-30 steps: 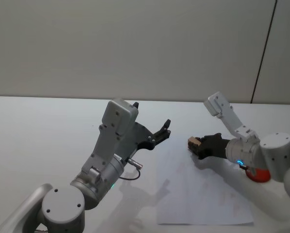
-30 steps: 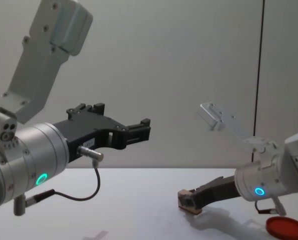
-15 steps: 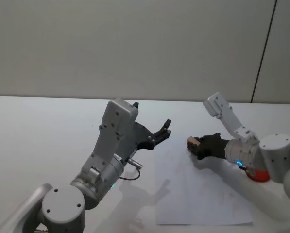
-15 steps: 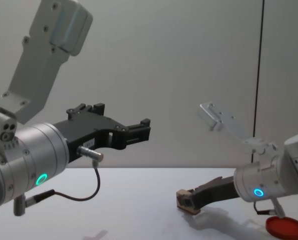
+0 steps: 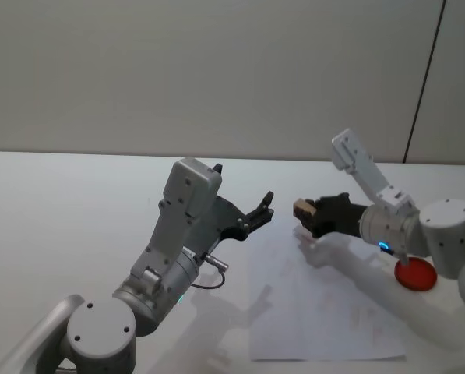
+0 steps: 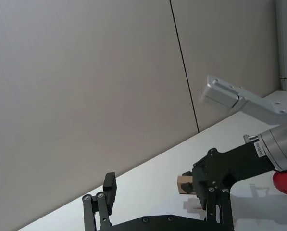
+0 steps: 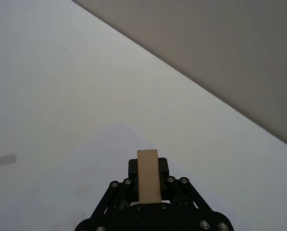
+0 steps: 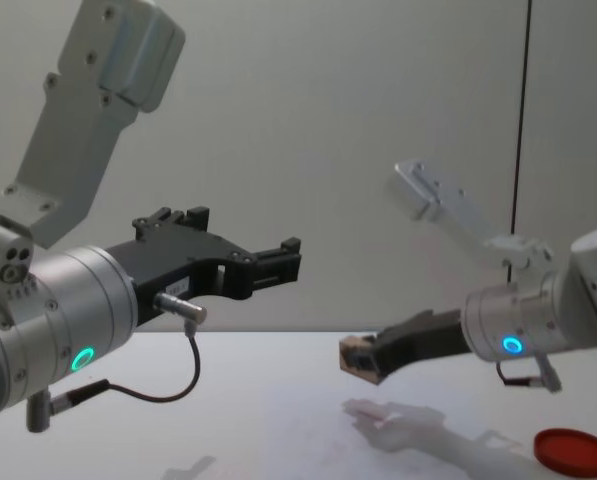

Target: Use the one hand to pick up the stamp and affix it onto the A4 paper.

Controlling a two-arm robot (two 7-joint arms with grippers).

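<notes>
Holding the stamp (image 8: 356, 357) in the right gripper (image 8: 374, 357): 2 fingers closed on the block's rear part, front end sticking out past the tips. It hangs in the air, clear of the bench (image 5: 76, 202), over the far part of the A4 paper (image 5: 325, 319). Its shadow falls on the sheet below.

Risks from here, my read:
- Tilt. The gripper is near level and the stamp's underside face looks turned mostly down. Unless it pitches so the face meets the sheet flat, 1 edge lands first and the print comes out partial.
- Slip. The grip is short and the block overhangs. Press load could push it back or rotate it in the fingers.
- Placement. The stamp is near the sheet's far edge, and white paper on white bench is hard to separate. A slight drift far puts the mark on the bench.
- Loose paper. Sideways drag on contact would slide or wrinkle it. A tacky face could lift it on retract.
- Ink. Cannot tell whether the face is loaded. The red pad (image 5: 416, 274) lies just right of the sheet.
- Left gripper (image 5: 257, 213) is parked just left of the stamp, fingers spread open. Any leftward move risks a clash.
</notes>
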